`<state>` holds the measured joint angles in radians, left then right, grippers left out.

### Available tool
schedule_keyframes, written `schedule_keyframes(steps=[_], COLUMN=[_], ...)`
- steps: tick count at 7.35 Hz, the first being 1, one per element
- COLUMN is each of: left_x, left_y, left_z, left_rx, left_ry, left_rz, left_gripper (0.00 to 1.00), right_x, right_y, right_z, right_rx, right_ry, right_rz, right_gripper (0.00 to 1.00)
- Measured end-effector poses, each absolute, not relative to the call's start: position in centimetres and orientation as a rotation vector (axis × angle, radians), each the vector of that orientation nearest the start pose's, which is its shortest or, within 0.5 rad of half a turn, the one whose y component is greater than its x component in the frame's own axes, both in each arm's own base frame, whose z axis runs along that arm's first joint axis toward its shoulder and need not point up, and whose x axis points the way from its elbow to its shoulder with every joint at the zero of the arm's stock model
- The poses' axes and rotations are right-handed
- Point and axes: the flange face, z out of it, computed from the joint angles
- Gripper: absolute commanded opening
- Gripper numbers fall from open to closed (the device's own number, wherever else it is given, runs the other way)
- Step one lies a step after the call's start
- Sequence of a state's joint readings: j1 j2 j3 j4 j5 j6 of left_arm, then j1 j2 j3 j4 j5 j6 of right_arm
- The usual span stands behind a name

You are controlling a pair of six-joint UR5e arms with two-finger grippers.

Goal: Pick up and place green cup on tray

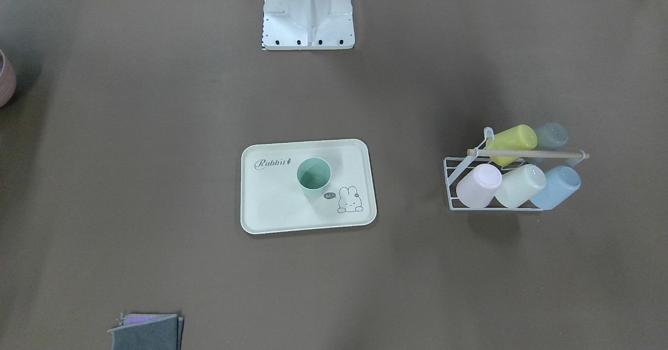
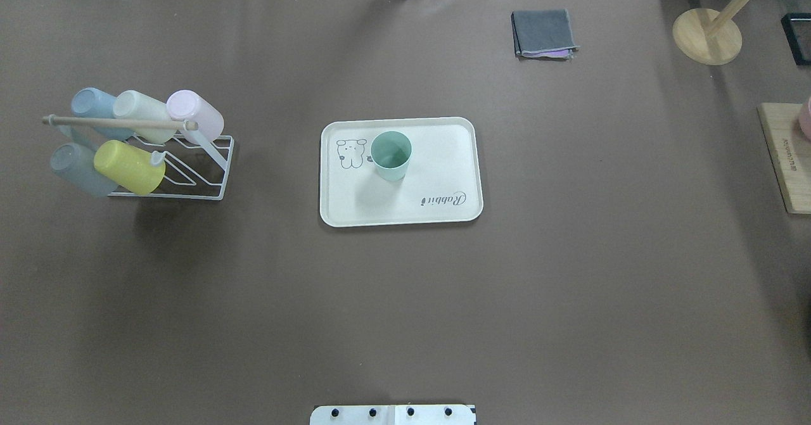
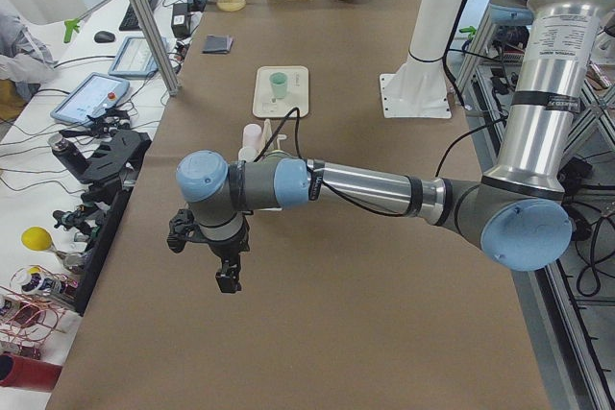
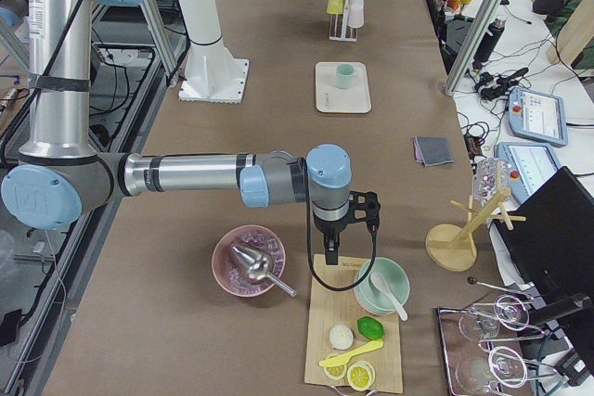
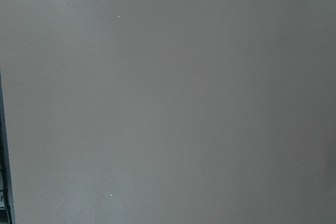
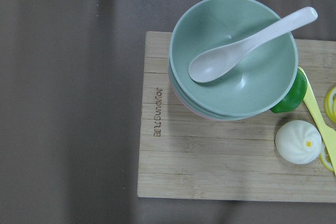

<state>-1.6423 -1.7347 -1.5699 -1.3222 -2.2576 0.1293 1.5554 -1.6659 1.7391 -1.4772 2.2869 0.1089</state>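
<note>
While fingers (image 3: 228, 281) hang far off, green cup (image 1: 313, 178) stands on tray (image 1: 271, 206).

— What blocks the flat cream rectangular plastic tray (image 2: 443, 159)?
— Only the small mint-green plastic cup (image 2: 391, 154) standing on it; bare brown table (image 2: 405, 298) surrounds it.
— Nearest obstacle?
— The white wire cup rack (image 2: 196, 181), well apart.

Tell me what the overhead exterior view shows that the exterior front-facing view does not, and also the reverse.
Only the overhead exterior view shows the round wooden stand and the wooden board, both at its right side. Only the front-facing view shows the white mount column of the robot rising from its base plate. Both show the green cup standing upright on the tray, the wire rack holding five cups, and the folded grey cloth. Neither view shows an arm.
</note>
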Motion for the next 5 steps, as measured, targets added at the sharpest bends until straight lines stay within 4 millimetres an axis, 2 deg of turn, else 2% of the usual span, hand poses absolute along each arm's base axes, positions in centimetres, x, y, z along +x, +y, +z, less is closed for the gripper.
schedule_keyframes(steps=[5], left_x=[-9.95], left_y=[-54.28], left_z=[59.43], left_rx=[0.002], left_ry=[0.816], left_rz=[-0.021], left_gripper=[0.98], right_x=[6.08], right_y=[-46.45], right_z=[61.47], right_rx=[0.125], right_ry=[-0.720], right_rz=[0.000], right_gripper=[1.00])
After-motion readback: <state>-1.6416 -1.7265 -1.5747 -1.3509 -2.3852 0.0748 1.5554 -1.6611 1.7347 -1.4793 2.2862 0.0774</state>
